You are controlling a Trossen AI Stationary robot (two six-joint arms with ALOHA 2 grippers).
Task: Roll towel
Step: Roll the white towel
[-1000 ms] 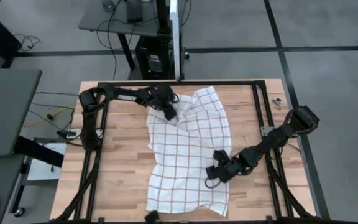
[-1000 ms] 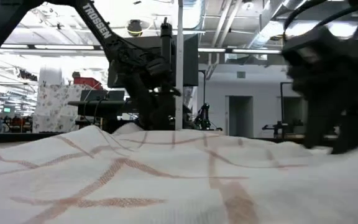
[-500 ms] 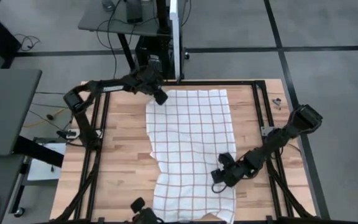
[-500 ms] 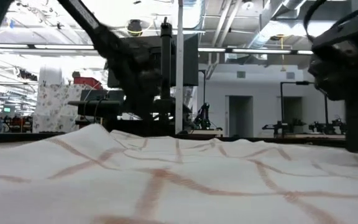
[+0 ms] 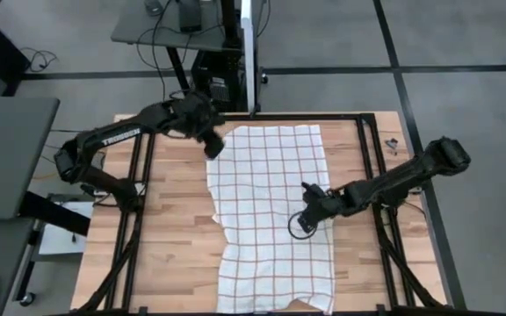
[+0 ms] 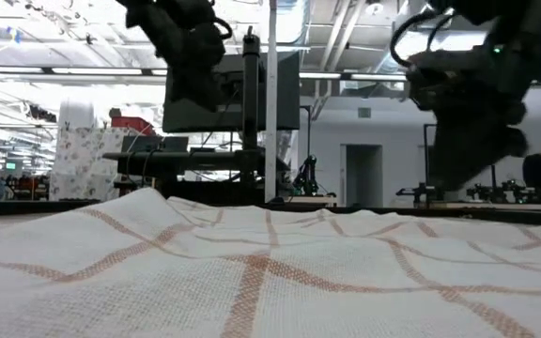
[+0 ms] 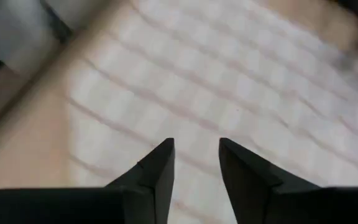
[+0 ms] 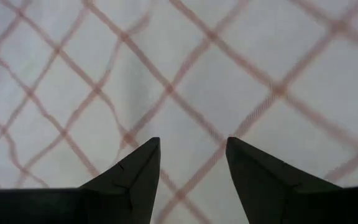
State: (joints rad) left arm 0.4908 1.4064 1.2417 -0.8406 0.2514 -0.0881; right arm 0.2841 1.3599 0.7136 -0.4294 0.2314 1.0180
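With the towel (image 5: 271, 211) spread flat beneath both open, empty grippers, left gripper (image 5: 213, 146) and right gripper (image 5: 307, 213), you must next grasp an end to begin rolling.

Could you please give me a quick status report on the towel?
Left gripper open, at towel's far corner. Right gripper open, empty, above it. Towel flat, unrolled.

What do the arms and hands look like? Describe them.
Both arms are dark, slim and jointed. The left arm bears white lettering along one link. Each hand, left hand and right hand, ends in two black, wedge-shaped fingers tapering to points. No markings show on the right arm.
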